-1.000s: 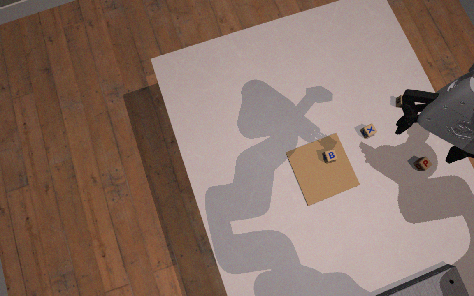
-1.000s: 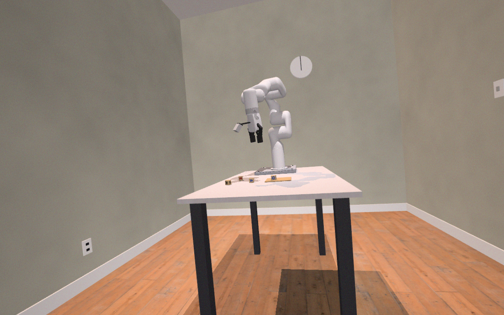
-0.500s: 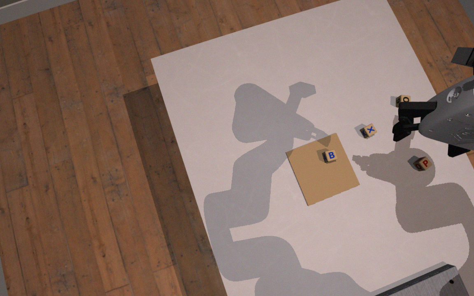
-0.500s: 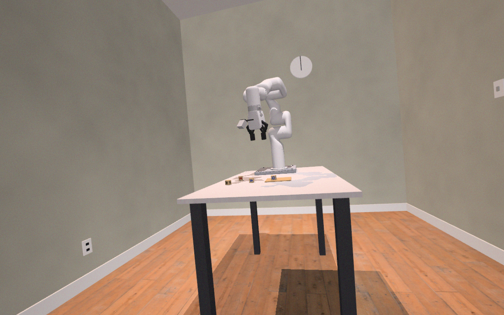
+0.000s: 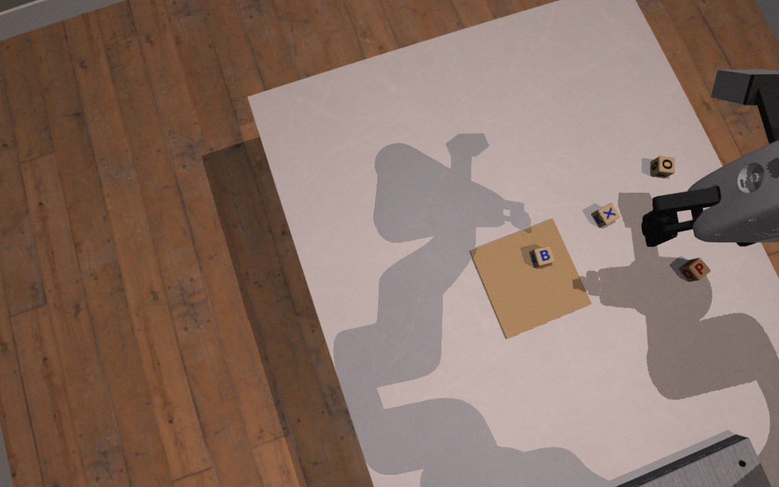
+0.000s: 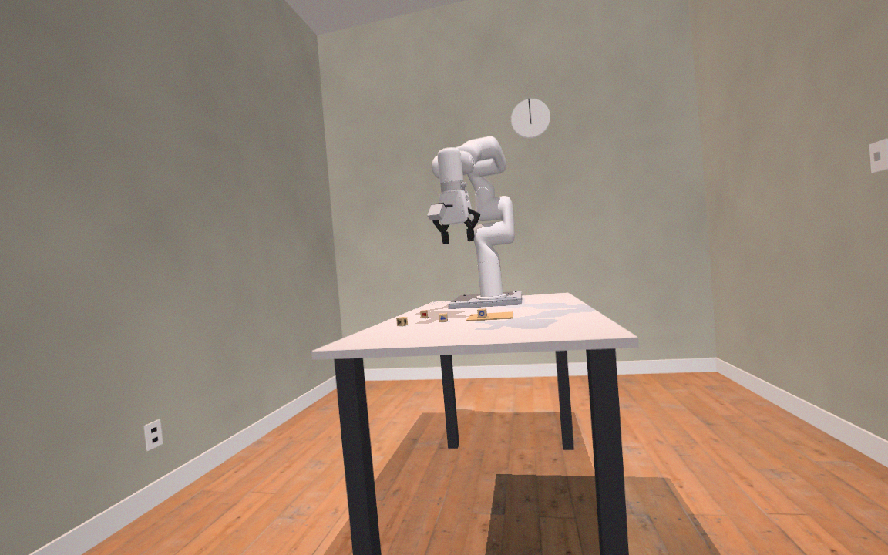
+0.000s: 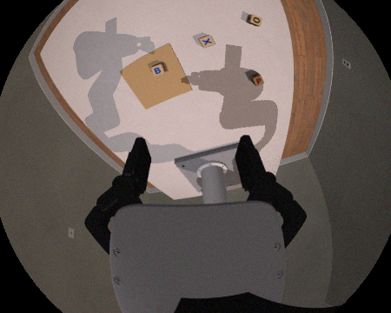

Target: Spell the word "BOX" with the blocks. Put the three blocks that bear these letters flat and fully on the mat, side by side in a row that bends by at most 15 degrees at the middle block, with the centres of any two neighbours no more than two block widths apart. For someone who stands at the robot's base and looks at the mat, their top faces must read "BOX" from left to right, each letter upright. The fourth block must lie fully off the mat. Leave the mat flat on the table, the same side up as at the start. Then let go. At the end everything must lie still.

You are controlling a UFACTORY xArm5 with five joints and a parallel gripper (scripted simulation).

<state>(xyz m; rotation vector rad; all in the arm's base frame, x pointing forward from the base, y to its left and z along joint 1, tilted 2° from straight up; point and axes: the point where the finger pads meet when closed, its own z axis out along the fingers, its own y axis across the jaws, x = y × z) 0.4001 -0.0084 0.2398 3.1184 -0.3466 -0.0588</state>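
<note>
Item 1, gripper: carried high above the table, as the exterior view shows; the jaws are spread wide and nothing is held between them.

Item 2, mat: a tan square lying flat on the table, well below the jaws and, in the wrist view, ahead of them and toward the left finger.

Item 3, B block: the only block on the mat, set flat near one edge, letter face up. It is judged to be placed, though its final position in the row may need adjustment.

Item 4, X block: off the mat, on the bare table just beyond the mat's corner, far below the jaws. It is yet to be moved.

Item 5, O block: off the mat, farther out than the X block, well apart from the mat. It is yet to be moved.

Item 6, P block: the fourth block, off the mat, in the arm's shadow; in the wrist view it sits ahead of the right finger. It is judged to be already where the task requires.

Progress: roughly one letter of three is laid; O and X remain to be fetched, aligned beside B and released.
</note>
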